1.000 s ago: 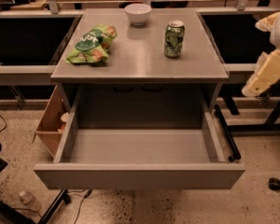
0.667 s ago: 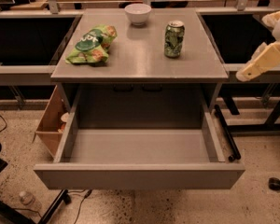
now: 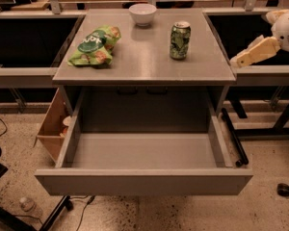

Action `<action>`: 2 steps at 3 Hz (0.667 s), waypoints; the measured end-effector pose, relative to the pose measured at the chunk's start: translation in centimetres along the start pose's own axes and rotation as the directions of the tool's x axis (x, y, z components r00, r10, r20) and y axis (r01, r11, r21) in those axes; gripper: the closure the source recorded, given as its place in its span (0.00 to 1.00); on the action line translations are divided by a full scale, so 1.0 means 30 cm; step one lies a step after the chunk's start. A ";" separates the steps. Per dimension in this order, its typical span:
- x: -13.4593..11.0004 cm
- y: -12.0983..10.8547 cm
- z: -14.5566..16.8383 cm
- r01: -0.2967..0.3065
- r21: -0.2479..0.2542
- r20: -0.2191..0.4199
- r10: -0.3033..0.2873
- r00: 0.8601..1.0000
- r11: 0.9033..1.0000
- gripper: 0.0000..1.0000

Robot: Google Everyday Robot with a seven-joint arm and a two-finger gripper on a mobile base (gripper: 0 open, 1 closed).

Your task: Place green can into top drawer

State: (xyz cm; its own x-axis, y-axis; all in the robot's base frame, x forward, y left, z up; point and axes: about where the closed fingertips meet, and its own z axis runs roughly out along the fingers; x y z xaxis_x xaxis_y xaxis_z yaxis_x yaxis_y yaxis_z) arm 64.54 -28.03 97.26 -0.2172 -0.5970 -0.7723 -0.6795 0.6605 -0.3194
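The green can (image 3: 180, 41) stands upright on the grey table top (image 3: 144, 61), at the back right. The top drawer (image 3: 144, 154) is pulled fully open below the table's front edge, and its smooth grey inside holds nothing. My gripper (image 3: 242, 58), cream-coloured, reaches in from the right edge of the view. It hovers just off the table's right edge, to the right of the can and apart from it. It holds nothing that I can see.
A green-and-orange snack bag (image 3: 94, 45) lies at the left of the table top. A white bowl (image 3: 142, 13) stands at the back middle. An open cardboard box (image 3: 53, 126) sits on the floor at the drawer's left. Dark bins flank the table on both sides.
My gripper has moved left, from beside the right bin toward the table's right edge, and has tilted to point at the table. The can has not moved.
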 end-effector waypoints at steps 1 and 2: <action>-0.040 -0.028 0.075 -0.030 0.017 0.085 0.028 0.996 0.999 0.00; -0.123 -0.072 0.221 -0.073 0.001 0.200 0.071 0.977 0.997 0.00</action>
State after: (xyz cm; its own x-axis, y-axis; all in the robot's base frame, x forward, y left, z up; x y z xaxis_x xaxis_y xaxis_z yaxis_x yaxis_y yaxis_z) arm 71.44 -24.23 97.18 -0.1207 -0.4452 -0.8873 -0.6615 0.7025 -0.2625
